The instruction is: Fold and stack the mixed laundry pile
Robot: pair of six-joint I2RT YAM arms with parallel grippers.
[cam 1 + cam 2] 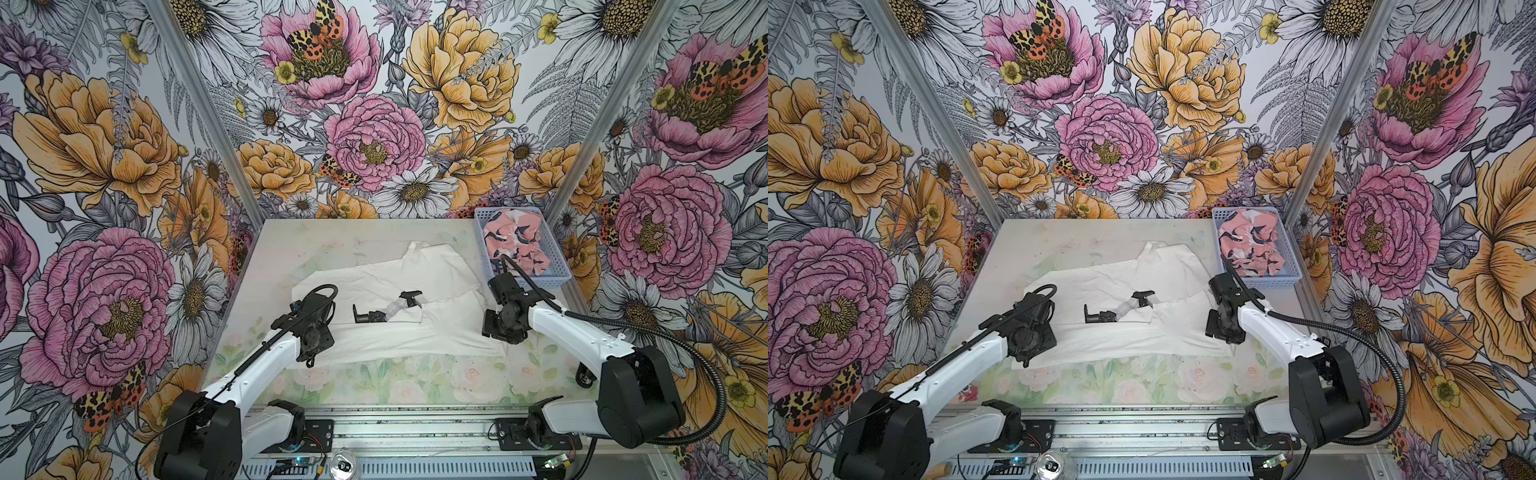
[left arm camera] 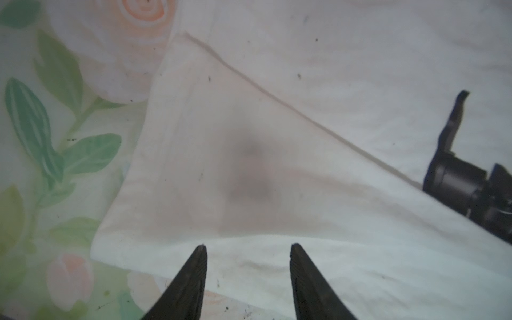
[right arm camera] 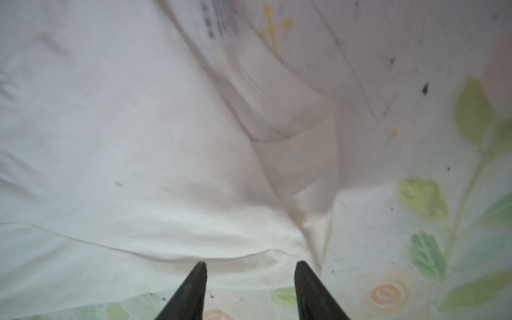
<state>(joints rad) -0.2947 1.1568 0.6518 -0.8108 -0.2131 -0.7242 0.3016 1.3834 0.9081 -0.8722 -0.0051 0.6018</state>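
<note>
White garment (image 1: 374, 282) is judged part-folded beside the basket (image 1: 536, 279); pink garment (image 1: 515, 241) is left crumpled inside. Left gripper (image 2: 248, 277) and right gripper (image 3: 250, 291) are parted, empty.

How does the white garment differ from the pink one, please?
The white garment lies spread on the table; the pink garment sits crumpled in the basket. The white garment is plain with a small dark graphic; the pink garment has navy-and-white blotches. Both are soft cloth, not yet stacked.

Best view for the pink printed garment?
A top view: the pink garment lies crumpled in the blue basket, almost fully visible. Both top views show it alike. Neither wrist view shows it; both face the white garment.
</note>
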